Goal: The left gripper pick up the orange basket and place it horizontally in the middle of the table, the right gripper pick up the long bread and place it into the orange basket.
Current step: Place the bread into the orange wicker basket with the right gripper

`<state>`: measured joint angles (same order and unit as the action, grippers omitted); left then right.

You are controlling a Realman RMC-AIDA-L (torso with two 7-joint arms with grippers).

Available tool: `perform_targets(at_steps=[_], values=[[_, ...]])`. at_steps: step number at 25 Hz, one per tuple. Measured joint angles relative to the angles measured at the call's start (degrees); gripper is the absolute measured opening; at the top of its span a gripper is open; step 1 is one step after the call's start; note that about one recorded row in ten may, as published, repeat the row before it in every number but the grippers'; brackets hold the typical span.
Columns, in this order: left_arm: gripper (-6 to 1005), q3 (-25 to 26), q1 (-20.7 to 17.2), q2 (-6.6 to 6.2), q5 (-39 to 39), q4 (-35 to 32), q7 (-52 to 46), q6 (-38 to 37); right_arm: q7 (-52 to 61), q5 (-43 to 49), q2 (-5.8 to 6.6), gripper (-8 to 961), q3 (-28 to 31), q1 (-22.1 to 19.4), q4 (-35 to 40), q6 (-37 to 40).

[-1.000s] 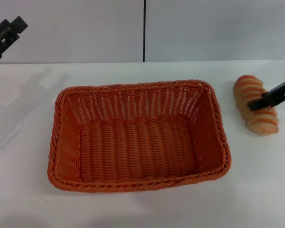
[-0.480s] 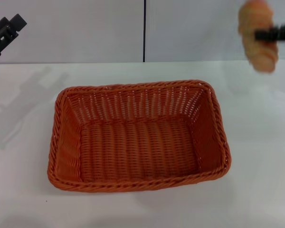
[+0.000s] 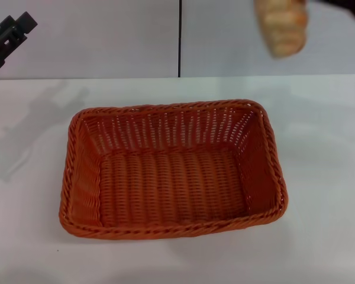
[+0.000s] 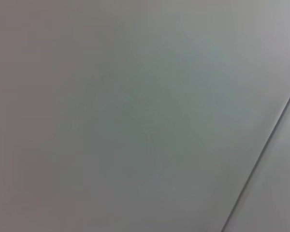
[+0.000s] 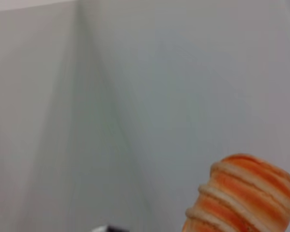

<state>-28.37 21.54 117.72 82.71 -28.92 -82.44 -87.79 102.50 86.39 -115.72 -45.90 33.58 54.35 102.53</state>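
The orange basket sits lengthwise across the middle of the white counter, open side up and with nothing in it. The long bread hangs in the air at the top of the head view, above and behind the basket's right end, in front of the grey wall. The right claw is mostly out of view; it probably grips the loaf, though its fingers are hidden. The left claw is raised at the far left, grip unclear.
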Motion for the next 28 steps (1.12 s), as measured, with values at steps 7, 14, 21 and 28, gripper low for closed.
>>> perform_targets(at_steps=[7,14,21,28], values=[[737,0.0,0.3,0.04,0.3,0.0,0.0,0.4,-1.3,5.6,-0.35,304,-2.6,3.4,-5.9,-1.4],[737,0.0,0.4,0.06,0.3,0.0,0.0,0.5,-1.3,7.0,-0.58,424,-3.4,4.0,-6.7,-1.7],[737,-0.1,0.5,0.06,0.4,0.1,0.0,0.5,-1.2,7.1,-0.68,729,-3.4,3.6,-6.8,-1.6],[736,-0.2,0.6,0.09,0.4,0.7,0.4,0.5,-2.0,6.7,-0.94,782,-2.2,1.0,-5.7,-1.3]])
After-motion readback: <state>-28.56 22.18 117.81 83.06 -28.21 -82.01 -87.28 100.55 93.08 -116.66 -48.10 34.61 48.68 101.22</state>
